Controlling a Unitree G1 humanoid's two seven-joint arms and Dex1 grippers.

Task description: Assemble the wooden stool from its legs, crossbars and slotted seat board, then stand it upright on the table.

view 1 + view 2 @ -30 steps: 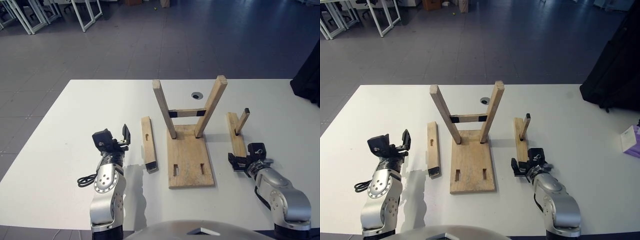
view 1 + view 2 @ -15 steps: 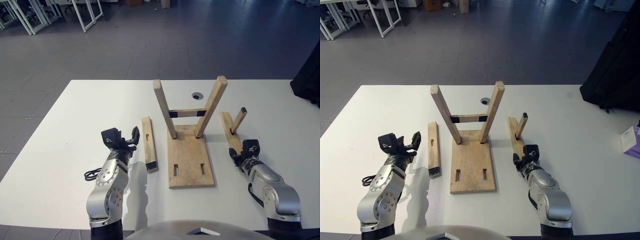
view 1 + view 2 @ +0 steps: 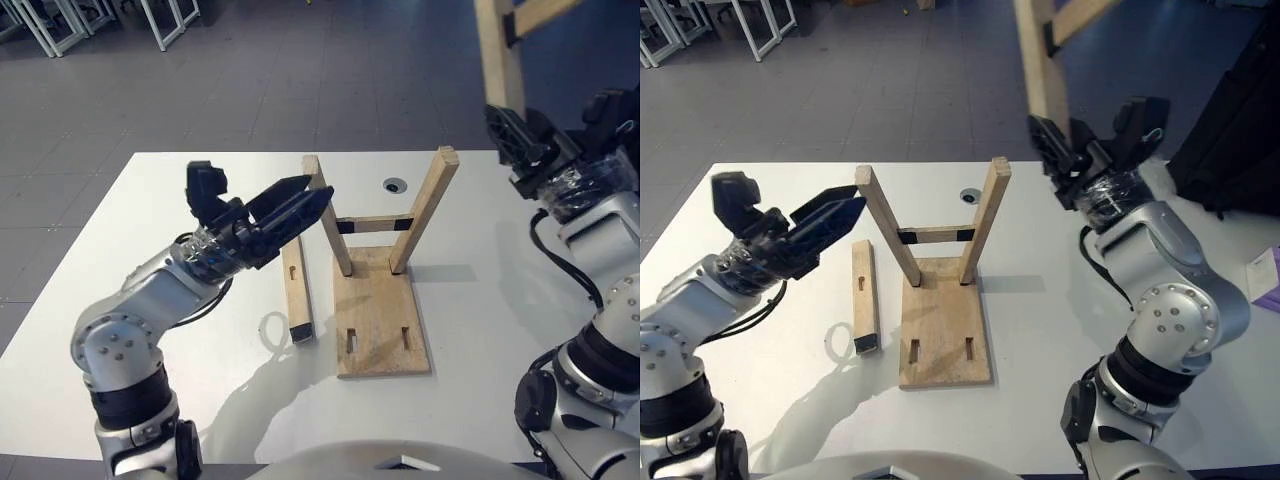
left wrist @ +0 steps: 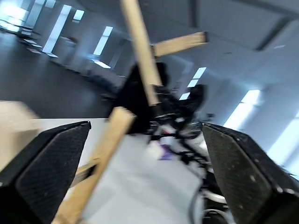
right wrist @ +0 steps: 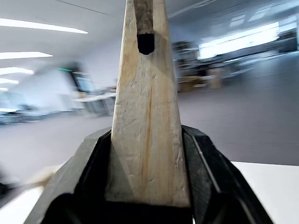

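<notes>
Second-frame step: right gripper (image 3: 1070,138) clamps crossbar leg (image 3: 1040,60) aloft; left gripper (image 3: 855,208) apart (empty). Next: mate with loose leg (image 3: 865,295).

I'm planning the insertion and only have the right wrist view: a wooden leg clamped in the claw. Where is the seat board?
Observer: The seat board lies flat on the table, below and left of your held leg.
Operator: Any free slots?
Observer: Two empty slots at its near end.
Operator: And the left claw?
Observer: The left claw is open, tips close by a standing leg at the board's far end.
</notes>
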